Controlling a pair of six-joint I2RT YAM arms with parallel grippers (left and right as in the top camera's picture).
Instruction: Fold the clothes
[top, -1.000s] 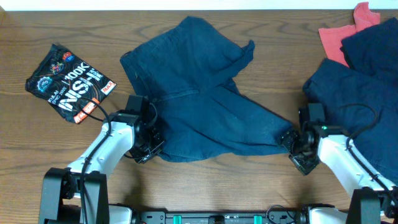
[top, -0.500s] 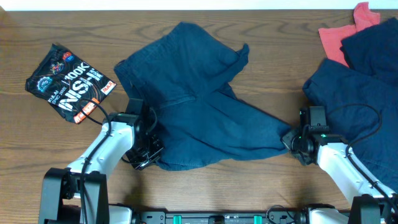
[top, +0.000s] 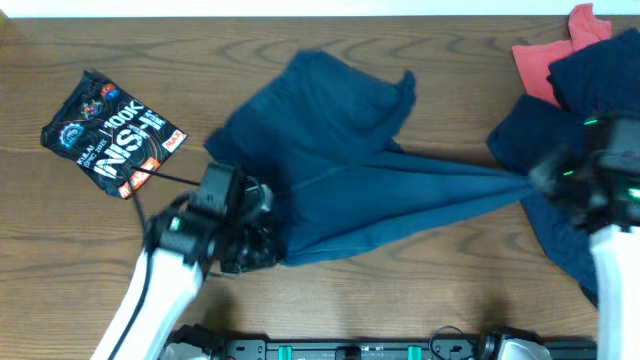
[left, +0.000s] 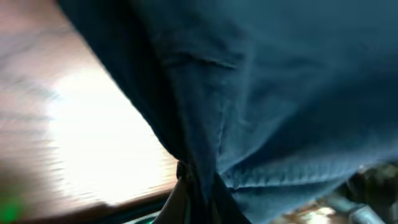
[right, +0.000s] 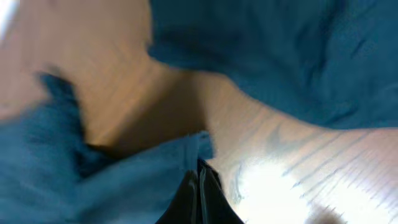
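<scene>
Brown wooden bench, seen from above. A dark blue garment lies across its middle, rumpled at the far side and pulled into a taut point toward the right. The left fingers are pinched tight on its near left edge. The right fingers are clamped on the stretched right tip. Both arms look blurred. At far left lies a black packet with white lettering; "100K" is readable. At far right, a pile of dark blue clothes overlaps a red cloth.
</scene>
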